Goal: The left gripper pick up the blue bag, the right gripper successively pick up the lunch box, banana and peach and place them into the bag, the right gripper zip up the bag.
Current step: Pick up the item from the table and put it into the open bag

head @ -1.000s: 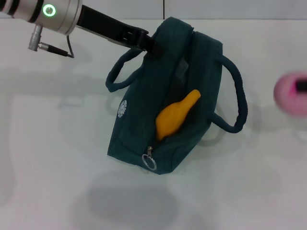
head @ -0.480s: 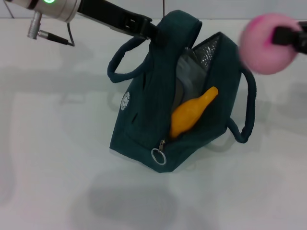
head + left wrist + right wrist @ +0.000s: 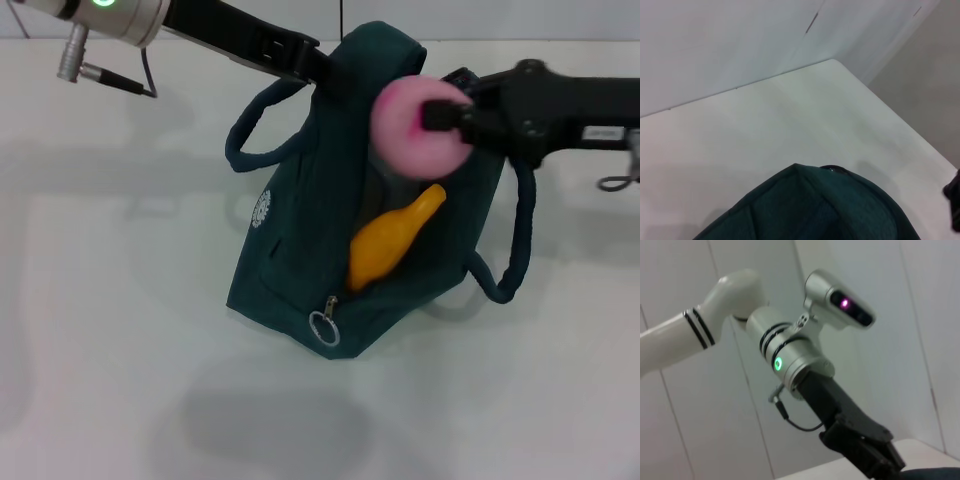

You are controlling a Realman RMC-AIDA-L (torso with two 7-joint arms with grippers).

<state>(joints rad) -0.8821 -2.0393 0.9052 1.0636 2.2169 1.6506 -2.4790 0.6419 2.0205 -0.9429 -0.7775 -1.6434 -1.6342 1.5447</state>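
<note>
The dark teal-blue bag [image 3: 300, 240] stands on the white table, its top held up by my left gripper [image 3: 325, 80], which is shut on the bag's upper edge. The bag's top also shows in the left wrist view [image 3: 810, 210]. A yellow banana [image 3: 385, 245] sticks out of the open bag. My right gripper [image 3: 445, 115] is shut on the pink peach [image 3: 415, 128] and holds it over the bag's opening. The lunch box is not visible. The zipper pull ring [image 3: 324, 327] hangs at the bag's near end.
The bag's two handles loop out at left [image 3: 250, 140] and right [image 3: 520, 240]. The white table [image 3: 120, 300] spreads around the bag. The right wrist view shows my left arm [image 3: 790, 360] against a white wall.
My right gripper has carried the peach from the right edge leftward to above the bag's opening. The bag was lifted more upright and opened wider; the banana shifted slightly.
</note>
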